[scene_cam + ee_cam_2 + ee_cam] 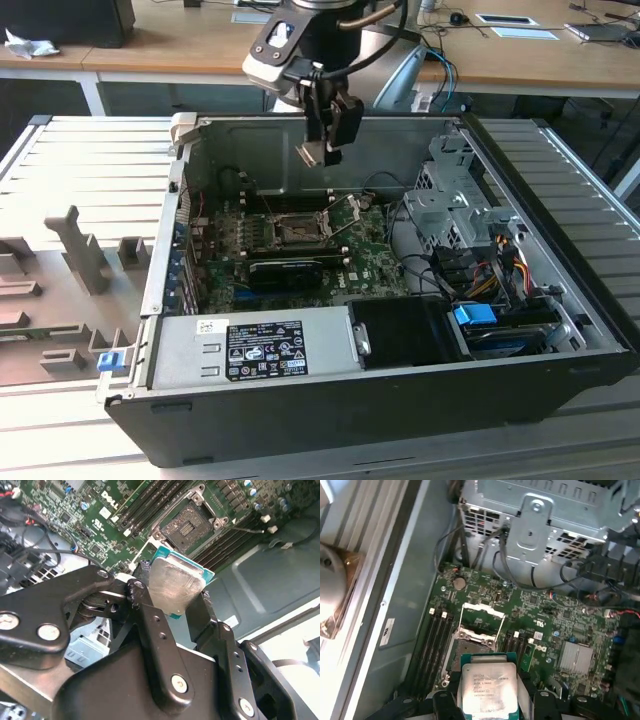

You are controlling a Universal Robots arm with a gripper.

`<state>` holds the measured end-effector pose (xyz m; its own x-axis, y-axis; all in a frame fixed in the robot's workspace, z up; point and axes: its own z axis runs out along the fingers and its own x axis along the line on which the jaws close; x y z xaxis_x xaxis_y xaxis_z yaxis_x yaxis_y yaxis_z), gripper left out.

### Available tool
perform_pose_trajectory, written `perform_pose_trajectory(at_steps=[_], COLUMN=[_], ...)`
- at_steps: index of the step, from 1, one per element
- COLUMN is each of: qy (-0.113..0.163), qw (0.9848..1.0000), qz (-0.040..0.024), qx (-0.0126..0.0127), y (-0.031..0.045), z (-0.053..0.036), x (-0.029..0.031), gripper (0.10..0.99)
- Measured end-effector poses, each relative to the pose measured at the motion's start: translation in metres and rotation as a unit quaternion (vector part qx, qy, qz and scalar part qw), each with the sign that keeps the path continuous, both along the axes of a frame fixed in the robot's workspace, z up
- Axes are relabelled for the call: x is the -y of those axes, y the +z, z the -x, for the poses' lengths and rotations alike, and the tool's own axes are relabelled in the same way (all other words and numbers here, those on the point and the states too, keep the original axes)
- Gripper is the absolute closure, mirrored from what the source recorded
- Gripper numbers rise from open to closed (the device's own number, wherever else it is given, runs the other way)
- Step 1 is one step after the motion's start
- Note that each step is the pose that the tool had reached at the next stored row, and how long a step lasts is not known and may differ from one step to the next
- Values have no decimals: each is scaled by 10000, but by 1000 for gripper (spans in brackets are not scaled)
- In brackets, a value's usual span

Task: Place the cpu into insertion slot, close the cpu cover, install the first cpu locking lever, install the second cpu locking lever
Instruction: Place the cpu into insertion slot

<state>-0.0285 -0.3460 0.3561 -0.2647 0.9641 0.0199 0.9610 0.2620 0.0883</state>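
Note:
My gripper (325, 150) hangs above the open computer case, shut on the cpu (312, 153). In both wrist views the cpu (175, 582) (488, 682) is a thin square chip with a dull silver top and a greenish edge. It is pinched by its sides between the two black fingers (150, 625). The insertion slot (297, 229) (187, 527) (470, 647) lies bare on the green motherboard, below the chip and apart from it. The cpu cover (481, 614) (346, 210) stands raised on its hinge at the slot's rim.
Memory slots (436, 640) flank the socket. A long black card (296, 268) lies just in front of it in the exterior view. A metal drive cage (452, 200) with cables fills the exterior view's right. The power supply (255, 350) sits along the near wall.

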Motion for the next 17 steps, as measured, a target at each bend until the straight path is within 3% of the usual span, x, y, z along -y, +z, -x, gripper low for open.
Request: perform_pose_trajectory(at_steps=[8,17], qy=[-495,-589], qw=[9988,9983], qz=[0,0], qx=[0,0], y=[-52,-97], z=[0,0], x=[0,0], gripper=[553,553])
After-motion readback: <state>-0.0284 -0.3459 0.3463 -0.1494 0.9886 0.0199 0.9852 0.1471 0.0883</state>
